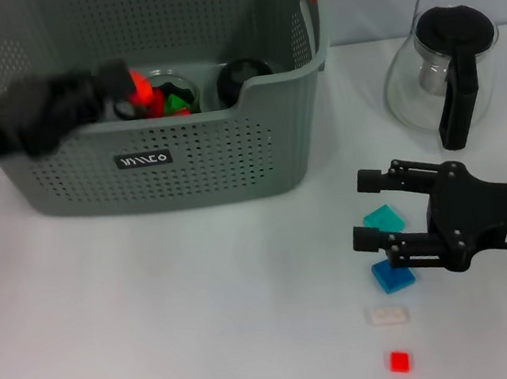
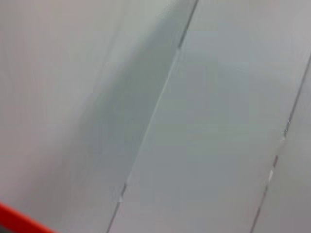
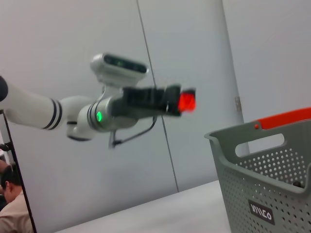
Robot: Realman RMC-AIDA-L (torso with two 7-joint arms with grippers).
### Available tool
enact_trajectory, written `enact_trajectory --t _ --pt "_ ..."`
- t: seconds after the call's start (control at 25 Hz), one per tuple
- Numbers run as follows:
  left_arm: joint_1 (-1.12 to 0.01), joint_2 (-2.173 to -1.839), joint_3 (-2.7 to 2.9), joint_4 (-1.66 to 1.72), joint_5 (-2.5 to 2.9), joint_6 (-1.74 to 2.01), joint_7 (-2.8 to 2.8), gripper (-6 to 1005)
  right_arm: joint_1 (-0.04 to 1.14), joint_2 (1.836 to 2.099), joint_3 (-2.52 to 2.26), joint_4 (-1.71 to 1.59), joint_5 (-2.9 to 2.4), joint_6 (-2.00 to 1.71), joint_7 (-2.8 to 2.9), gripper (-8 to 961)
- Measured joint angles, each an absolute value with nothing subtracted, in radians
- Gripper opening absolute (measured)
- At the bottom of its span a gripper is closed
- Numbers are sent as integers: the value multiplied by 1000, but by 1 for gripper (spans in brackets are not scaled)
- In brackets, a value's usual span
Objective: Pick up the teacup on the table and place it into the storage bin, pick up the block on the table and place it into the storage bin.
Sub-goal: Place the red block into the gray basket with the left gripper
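L claw [image 1: 126,90] grips small red block [image 1: 140,90], held above large grey perforated plastic storage bin [image 1: 222,156] w/ orange clips. Carry further over bin centre, lower before release so block lands inside. R claw [image 1: 363,209] open, idle above white desk [image 1: 158,312] nr teal block [image 1: 384,219]

perforated matt plastic storage bin [image 1: 203,159], glass jug [image 1: 425,76].
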State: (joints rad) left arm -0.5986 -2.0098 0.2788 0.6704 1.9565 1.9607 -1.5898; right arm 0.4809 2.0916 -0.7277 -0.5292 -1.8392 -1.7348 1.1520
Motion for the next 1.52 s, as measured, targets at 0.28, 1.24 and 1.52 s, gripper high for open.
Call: enact_trajectory --t 0.28,1.24,1.52 --pt "-698 -1970 303 734 1940 1814 -1794 210 488 2092 -732 -529 -1836 -1735 1152 803" --pt "-754 -2054 876 903 2202 1064 -2010 242 486 2094 -726 -528 -1835 -1735 1152 804" --pt "-710 -2065 864 956 2180 1075 -2031 358 487 2094 -726 -528 -1835 -1735 1152 803"
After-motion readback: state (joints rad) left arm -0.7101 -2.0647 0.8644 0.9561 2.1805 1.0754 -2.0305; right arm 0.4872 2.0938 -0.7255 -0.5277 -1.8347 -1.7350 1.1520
